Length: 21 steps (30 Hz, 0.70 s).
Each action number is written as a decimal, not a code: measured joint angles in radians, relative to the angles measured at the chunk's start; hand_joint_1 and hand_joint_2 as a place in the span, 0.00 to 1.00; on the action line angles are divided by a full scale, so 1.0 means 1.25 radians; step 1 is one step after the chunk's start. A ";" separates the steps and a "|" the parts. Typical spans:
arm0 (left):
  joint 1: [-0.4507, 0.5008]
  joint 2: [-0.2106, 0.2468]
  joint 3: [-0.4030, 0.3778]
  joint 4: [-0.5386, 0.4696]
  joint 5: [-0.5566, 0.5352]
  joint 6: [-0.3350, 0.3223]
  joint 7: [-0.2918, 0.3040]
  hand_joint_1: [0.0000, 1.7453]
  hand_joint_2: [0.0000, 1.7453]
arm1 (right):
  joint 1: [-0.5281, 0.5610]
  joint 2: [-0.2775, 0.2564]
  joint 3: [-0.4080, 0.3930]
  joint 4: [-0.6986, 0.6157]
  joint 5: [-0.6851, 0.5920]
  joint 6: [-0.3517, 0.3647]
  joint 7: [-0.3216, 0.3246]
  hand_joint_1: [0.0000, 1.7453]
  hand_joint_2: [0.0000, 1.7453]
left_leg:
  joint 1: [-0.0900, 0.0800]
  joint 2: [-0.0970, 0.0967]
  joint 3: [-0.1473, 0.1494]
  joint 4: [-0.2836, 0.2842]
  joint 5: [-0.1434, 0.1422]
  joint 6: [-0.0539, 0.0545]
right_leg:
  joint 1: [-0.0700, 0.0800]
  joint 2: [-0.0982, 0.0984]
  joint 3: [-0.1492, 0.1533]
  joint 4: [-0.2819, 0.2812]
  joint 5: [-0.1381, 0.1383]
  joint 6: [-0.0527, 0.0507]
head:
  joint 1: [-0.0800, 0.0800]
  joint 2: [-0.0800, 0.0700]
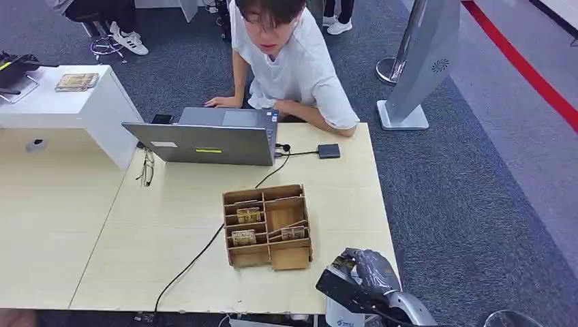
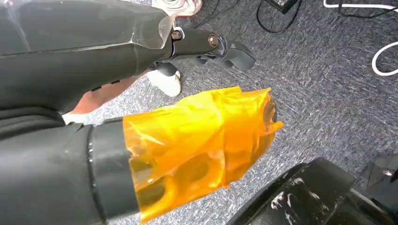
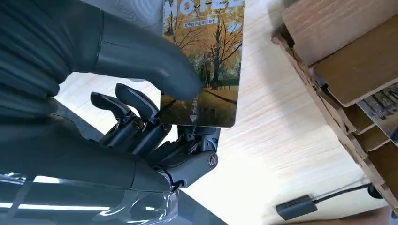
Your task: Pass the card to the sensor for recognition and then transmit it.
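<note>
The right hand (image 3: 155,117) pinches one card (image 3: 202,61) between thumb and fingers, holding it over the bench (image 1: 177,225) near its front edge, with the wooden organizer (image 1: 267,226) just beside the hand and farther in. So the card is picked up, and the step in hand looks like holding it at the sensor. The white device right by the hand, at the bench's front edge, is probably that sensor. The next move calls for keeping the card steady at the sensor until it is read.

The left hand (image 2: 206,140), wrapped in orange film, hangs over the carpet; whether its fingers are spread I cannot tell.

Counted: one card held, three more in the organizer, one laptop (image 1: 204,139), one person (image 1: 293,61) behind the bench.
</note>
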 joint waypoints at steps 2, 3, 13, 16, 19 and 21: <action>0.000 0.000 0.000 0.000 0.001 0.000 0.001 0.00 0.00 | 0.000 0.000 0.000 -0.002 0.000 -0.001 -0.001 1.00 1.00 | 0.000 0.000 0.000 0.000 0.000 0.000 | 0.000 0.000 0.000 0.000 0.000 0.000 | 0.000 0.000; 0.001 0.000 0.000 0.000 0.001 0.000 0.002 0.00 0.00 | 0.001 0.000 0.000 -0.003 0.000 -0.002 -0.002 1.00 1.00 | 0.000 0.000 0.000 0.000 0.000 0.000 | 0.000 0.000 0.000 0.000 0.000 0.000 | 0.000 0.000; 0.005 0.002 0.000 -0.007 0.003 0.001 0.005 0.00 0.00 | 0.004 0.003 0.000 -0.020 0.009 -0.007 -0.015 1.00 1.00 | 0.000 0.000 0.000 0.000 0.000 0.000 | 0.000 0.000 0.000 0.000 0.000 0.000 | 0.000 0.000; 0.005 0.002 0.000 -0.007 0.004 0.002 0.005 0.00 0.00 | 0.005 0.003 0.000 -0.027 0.010 -0.011 -0.020 1.00 1.00 | 0.000 0.000 0.000 0.000 0.000 0.000 | 0.000 0.000 0.000 0.000 0.000 0.000 | 0.000 0.000; 0.008 0.003 0.000 -0.012 0.005 0.002 0.006 0.00 0.00 | 0.005 0.003 0.000 -0.034 0.010 -0.013 -0.025 1.00 1.00 | 0.000 0.000 0.000 0.000 0.000 0.000 | 0.000 0.000 0.000 0.000 0.000 0.000 | 0.000 0.000; 0.010 0.004 0.000 -0.012 0.006 0.002 0.006 0.00 0.00 | 0.005 0.004 0.000 -0.038 0.009 -0.014 -0.027 1.00 1.00 | 0.000 0.000 0.000 0.000 0.000 0.000 | 0.000 0.000 0.000 0.000 0.000 0.000 | 0.000 0.000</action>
